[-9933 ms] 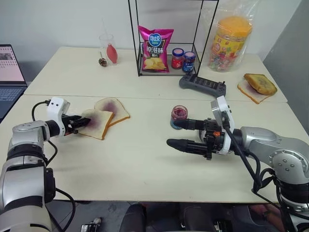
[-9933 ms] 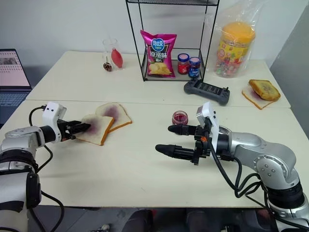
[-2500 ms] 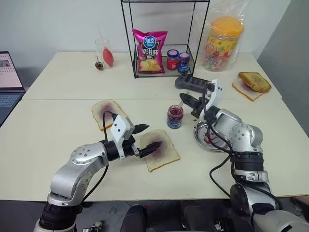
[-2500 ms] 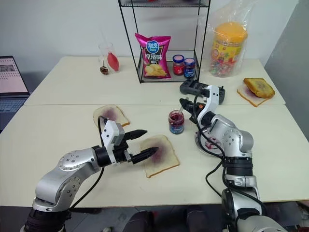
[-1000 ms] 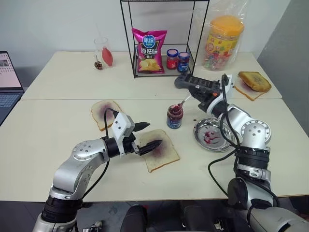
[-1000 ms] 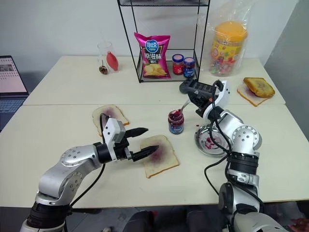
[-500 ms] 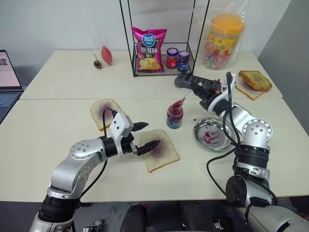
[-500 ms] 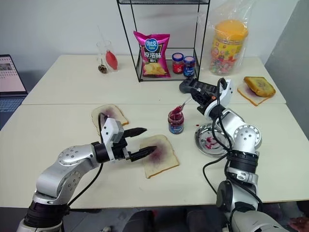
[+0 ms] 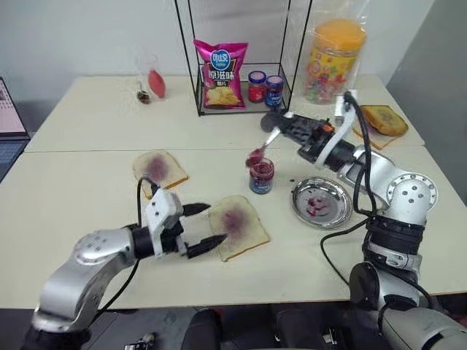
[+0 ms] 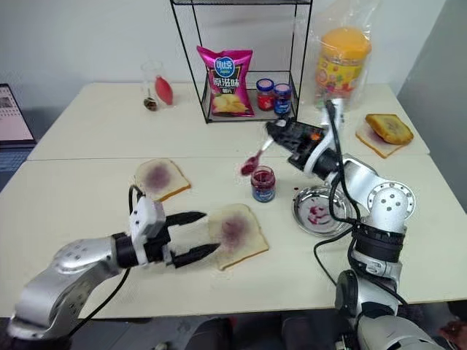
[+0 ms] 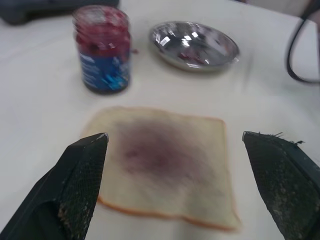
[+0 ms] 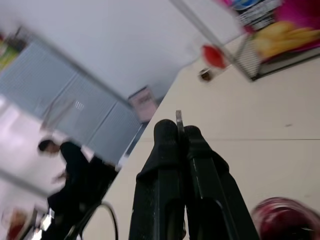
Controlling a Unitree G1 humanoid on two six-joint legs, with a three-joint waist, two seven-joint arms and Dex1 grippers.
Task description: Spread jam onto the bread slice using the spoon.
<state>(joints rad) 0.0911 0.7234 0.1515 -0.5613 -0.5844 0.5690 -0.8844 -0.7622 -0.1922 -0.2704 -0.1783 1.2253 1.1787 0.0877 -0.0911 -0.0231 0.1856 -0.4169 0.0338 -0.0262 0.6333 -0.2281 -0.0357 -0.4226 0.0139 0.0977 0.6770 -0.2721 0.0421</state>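
The bread slice [image 9: 239, 224], with a purple smear at its centre, lies flat near the table's front. My left gripper [image 9: 214, 224] is open at the slice's left edge, one finger on either side of it [image 11: 165, 165], holding nothing. The jam jar [image 9: 260, 177] stands lidless just behind the slice. My right gripper [image 10: 273, 130] is shut on the handle of the spoon [image 10: 255, 156], held in the air above the jar. The spoon slants down with its jam-coated bowl lowest. The handle's end pokes out between the shut fingers [image 12: 165, 145].
A round steel plate [image 9: 337, 209] with jam smears sits right of the jar. A smaller stained slice [image 9: 157, 168] lies further left. Behind stand a wire rack [image 9: 197, 73] with a chips bag and two lidded jars, a black controller [image 9: 310, 128], a candy jar [image 9: 332, 55] and a toast sandwich [image 9: 383, 119].
My right gripper has lifted the spoon out of the jar, up and leftward. My left gripper has drawn back off the bread slice to its left edge.
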